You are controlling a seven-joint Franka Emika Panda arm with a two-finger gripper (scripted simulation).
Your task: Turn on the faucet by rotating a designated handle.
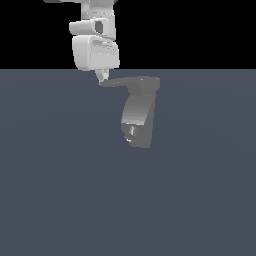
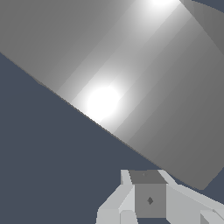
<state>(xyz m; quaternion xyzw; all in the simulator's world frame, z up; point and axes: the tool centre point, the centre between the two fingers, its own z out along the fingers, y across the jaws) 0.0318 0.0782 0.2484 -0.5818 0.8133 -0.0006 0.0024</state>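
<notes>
In the exterior view, the white arm (image 1: 95, 42) comes down from the top edge, left of centre, against a black background. At its lower end the end effector (image 1: 103, 76) shows as 1 pale narrow tip pointing downward. That tip meets the pointed end of the handle (image 1: 127, 82), and the 2 look to be touching, though the render is too coarse to be sure. Whether the end effector is open or closed cannot be told: only 1 tip is distinguishable there, and the wrist view shows blocky pale parts (image 2: 151, 199) without a clear gap.

The handle is a thin, flat, dark-grey blade lying roughly level. Its narrow point aims toward the exterior view's left, and it widens toward the exterior view's right, where it sits on top of the faucet (image 1: 139, 120).

The faucet stands near the middle of the exterior view on the flat slate-blue desk (image 1: 60, 200). Its thick grey body drops from under the wide end of the handle and bends downward, ending in a blunt lower end with a small bright patch.

In the wrist view, a broad grey metallic surface (image 2: 131, 65) with 2 bright highlights fills most of the picture, very close to the camera, with the slate-blue desk beside it.
</notes>
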